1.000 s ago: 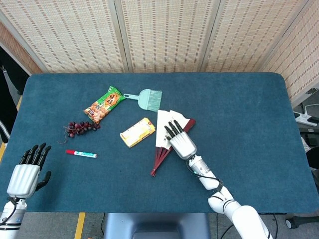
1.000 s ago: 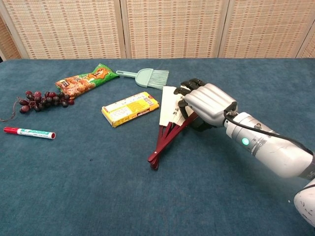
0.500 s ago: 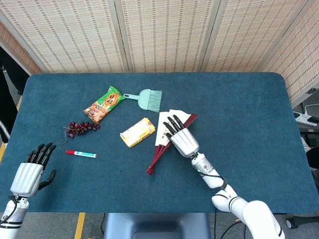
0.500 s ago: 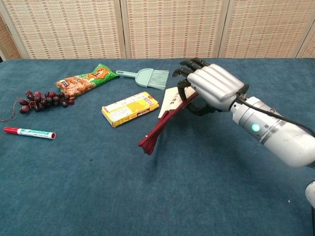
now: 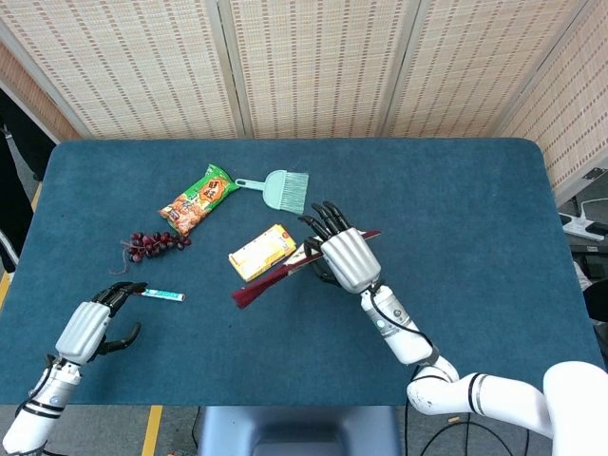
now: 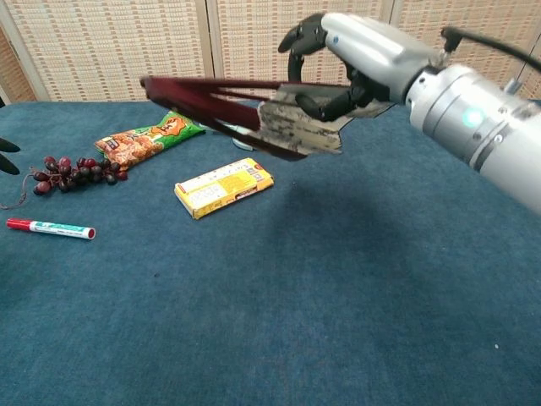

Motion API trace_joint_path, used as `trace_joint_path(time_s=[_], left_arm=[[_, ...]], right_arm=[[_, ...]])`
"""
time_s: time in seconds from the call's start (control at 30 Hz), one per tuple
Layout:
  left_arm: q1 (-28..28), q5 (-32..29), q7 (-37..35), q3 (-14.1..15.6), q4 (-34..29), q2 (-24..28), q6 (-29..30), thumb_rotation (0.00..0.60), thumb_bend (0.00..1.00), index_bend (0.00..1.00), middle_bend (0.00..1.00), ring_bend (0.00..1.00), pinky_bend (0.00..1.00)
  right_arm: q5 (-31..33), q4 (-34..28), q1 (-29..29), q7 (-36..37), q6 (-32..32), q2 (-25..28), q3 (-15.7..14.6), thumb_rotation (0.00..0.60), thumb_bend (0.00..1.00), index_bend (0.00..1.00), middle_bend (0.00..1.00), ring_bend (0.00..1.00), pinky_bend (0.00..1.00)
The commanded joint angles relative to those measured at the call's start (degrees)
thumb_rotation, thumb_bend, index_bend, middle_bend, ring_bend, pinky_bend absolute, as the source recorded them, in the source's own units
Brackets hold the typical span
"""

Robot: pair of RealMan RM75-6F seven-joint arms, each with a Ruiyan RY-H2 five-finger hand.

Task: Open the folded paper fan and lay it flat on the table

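Observation:
My right hand (image 5: 347, 258) grips the paper fan (image 5: 261, 283) by its paper end and holds it up off the blue table (image 5: 456, 218). The dark red sticks point left toward the pivot. In the chest view the fan (image 6: 296, 128) hangs high above the table, slightly spread, with its sticks (image 6: 207, 90) reaching left and the right hand (image 6: 359, 55) wrapped around the white paper part. My left hand (image 5: 92, 327) hovers near the table's front left with its fingers loosely curled, holding nothing. Only its fingertips (image 6: 4, 156) show at the chest view's left edge.
A yellow box (image 5: 262, 251) lies just under the fan's sticks. Behind it are a green brush (image 5: 282, 188) and a snack bag (image 5: 198, 199). Grapes (image 5: 157, 244) and a marker (image 5: 163, 295) lie at the left, close to my left hand.
My right hand has lifted the fan off the table and swung it up and to the left. The left hand has moved right, toward the marker.

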Motion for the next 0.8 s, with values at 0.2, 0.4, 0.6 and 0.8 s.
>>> trace_joint_path(time_s=[0.2,0.4,0.6,0.8], left_arm=[[-5.01,-1.03,-7.84,-2.00,-6.27,-2.91,-3.94,0.600,0.39,0.19,0.22,0.14,0.27],[-7.65,-8.68,-10.31,-5.33,-14.49,-3.31,-10.01,0.600,0.40,0.25,0.20,0.13,0.26],[-10.43,-22.71,-10.36,-12.95,-17.29,-6.47,-15.56,0.600,0.40,0.20,0.13,0.07,0.23],[-11.84,-29.99,-14.99,-17.44,-20.88,-6.85,-20.39,0.600,0.40,0.18,0.08,0.05,0.21]], right_arm=[[16.69,-17.64,4.51,-9.78,-6.93,8.79,9.25,0.600,0.65,0.71,0.16,0.00,0.00],[23.42,-20.97,7.18,-12.17,-5.88,8.48,11.37,0.600,0.65,0.71,0.16,0.00,0.00],[26.85,-21.99,8.85,-12.27,-4.65,7.74,11.81,0.600,0.65,0.71,0.16,0.00,0.00],[30.17,-21.84,10.46,-10.88,-4.40,6.39,12.07,0.600,0.65,0.71,0.16,0.00,0.00]])
